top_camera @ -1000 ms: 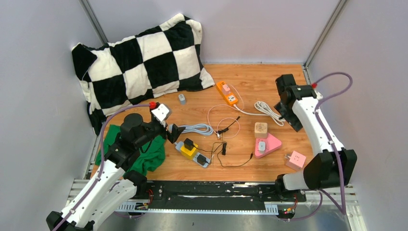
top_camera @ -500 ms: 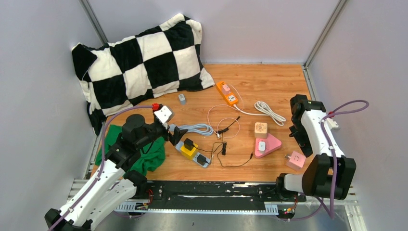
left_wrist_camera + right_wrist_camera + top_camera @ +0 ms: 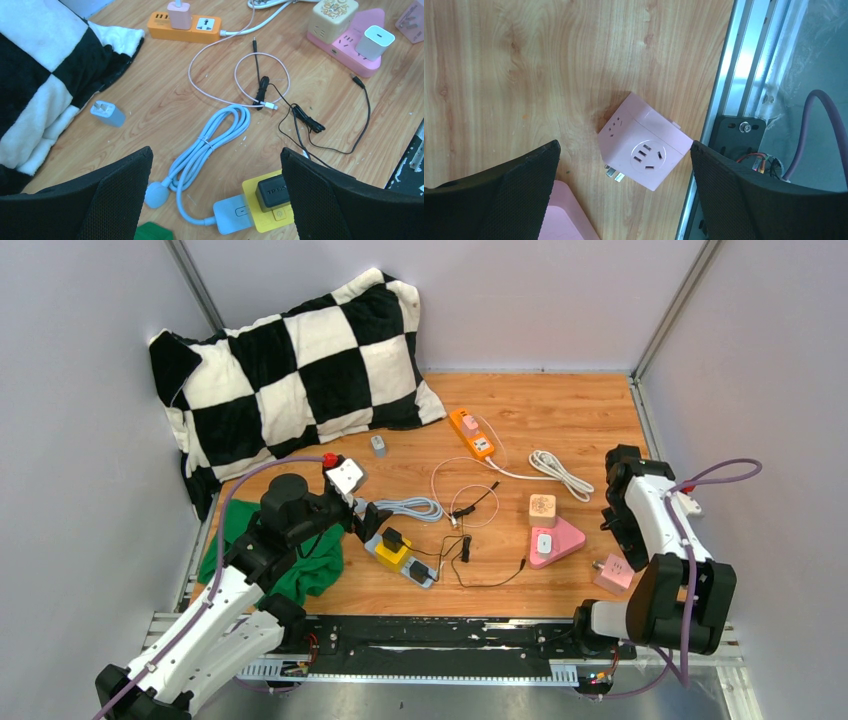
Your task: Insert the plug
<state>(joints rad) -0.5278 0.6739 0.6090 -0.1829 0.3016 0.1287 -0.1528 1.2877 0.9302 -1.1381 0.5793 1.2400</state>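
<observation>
left fingers (image 3: 95, 200) spread — blue cable (image 3: 210, 145), yellow strip (image 3: 265, 220) between; right fingers (image 3: 499, 200) spread — pink cube socket (image 3: 644, 150) between

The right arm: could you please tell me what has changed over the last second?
The right gripper swung from the far right, by the white cable coil, back toward the near edge and now hangs above the pink cube socket, jaws open, holding nothing. The left gripper crept slightly toward the yellow power strip, also open and empty. No object moved.
</observation>
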